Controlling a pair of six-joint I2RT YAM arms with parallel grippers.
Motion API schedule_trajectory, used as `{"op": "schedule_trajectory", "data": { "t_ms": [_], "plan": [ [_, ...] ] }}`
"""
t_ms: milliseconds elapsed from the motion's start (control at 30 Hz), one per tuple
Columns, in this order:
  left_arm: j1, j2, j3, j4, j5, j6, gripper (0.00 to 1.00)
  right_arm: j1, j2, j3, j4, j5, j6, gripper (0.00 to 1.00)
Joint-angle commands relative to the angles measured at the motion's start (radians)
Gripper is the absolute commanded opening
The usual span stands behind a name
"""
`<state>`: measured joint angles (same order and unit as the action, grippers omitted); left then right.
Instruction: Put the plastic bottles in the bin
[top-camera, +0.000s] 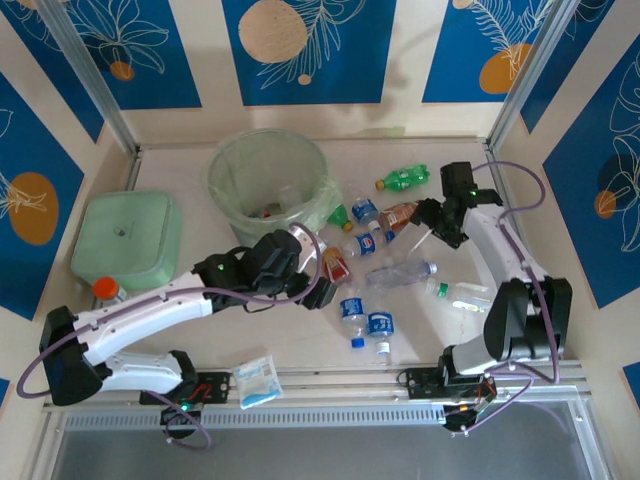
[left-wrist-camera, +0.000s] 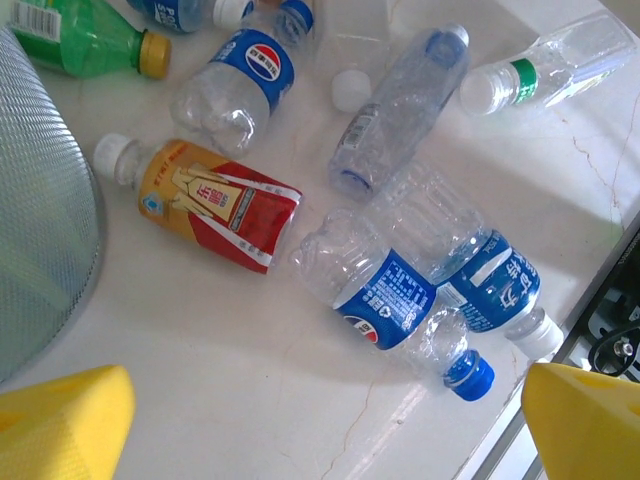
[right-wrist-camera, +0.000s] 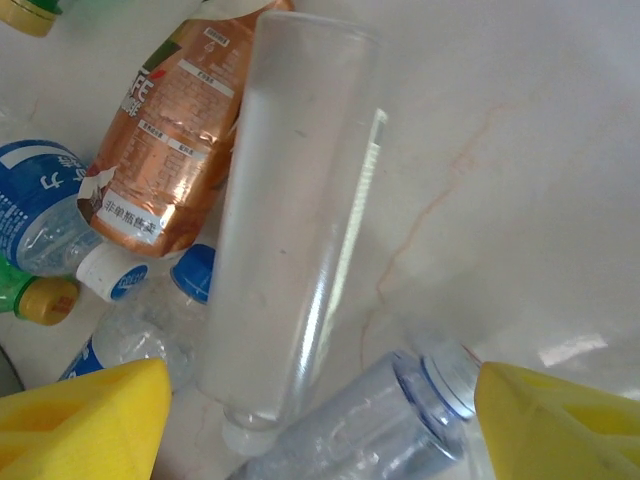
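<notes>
The bin stands at the back left, with its meshed wall close by in the left wrist view. Several plastic bottles lie on the table to its right. My left gripper hangs open over bare table, with a red-labelled bottle and a blue-labelled bottle just ahead of it. My right gripper is open low over the pile. A tall frosted clear bottle and the neck of a clear bottle lie between its fingers. A brown-labelled bottle lies beyond.
A flat pale-green lidded box sits left of the bin. A blue-white sachet packet lies by the front rail. A green bottle rests at the back right, near the wall.
</notes>
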<state>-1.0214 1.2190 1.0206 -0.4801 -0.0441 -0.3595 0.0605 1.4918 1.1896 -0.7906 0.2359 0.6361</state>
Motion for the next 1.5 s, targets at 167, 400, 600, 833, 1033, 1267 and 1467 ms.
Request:
{"op": "schedule_trajectory", "data": {
  "t_ms": [167,400,600,833,1033,1267,1467],
  "plan": [
    [-0.025,0.021,-0.087,0.118,0.034,-0.064,0.98,0.061,0.198,0.071,0.033,0.042,0.005,0.84],
    [-0.036,0.037,-0.099,0.128,0.028,-0.073,0.99,0.078,0.279,0.052,0.073,0.04,0.03,0.84],
    [-0.037,0.073,-0.1,0.135,0.019,-0.083,0.98,0.076,0.322,0.029,0.1,0.029,0.04,0.8],
    [-0.039,0.093,-0.099,0.146,0.035,-0.093,0.98,0.057,0.341,-0.016,0.124,0.042,0.049,0.77],
    [-0.04,0.091,-0.101,0.138,0.024,-0.098,0.96,0.049,0.323,-0.022,0.121,0.05,0.049,0.73],
    [-0.04,0.081,-0.1,0.13,0.018,-0.098,0.95,0.048,0.278,-0.026,0.107,0.08,0.041,0.66],
    [-0.04,0.079,-0.096,0.12,0.02,-0.095,0.94,0.048,0.23,-0.028,0.095,0.095,0.035,0.65]
  ]
}}
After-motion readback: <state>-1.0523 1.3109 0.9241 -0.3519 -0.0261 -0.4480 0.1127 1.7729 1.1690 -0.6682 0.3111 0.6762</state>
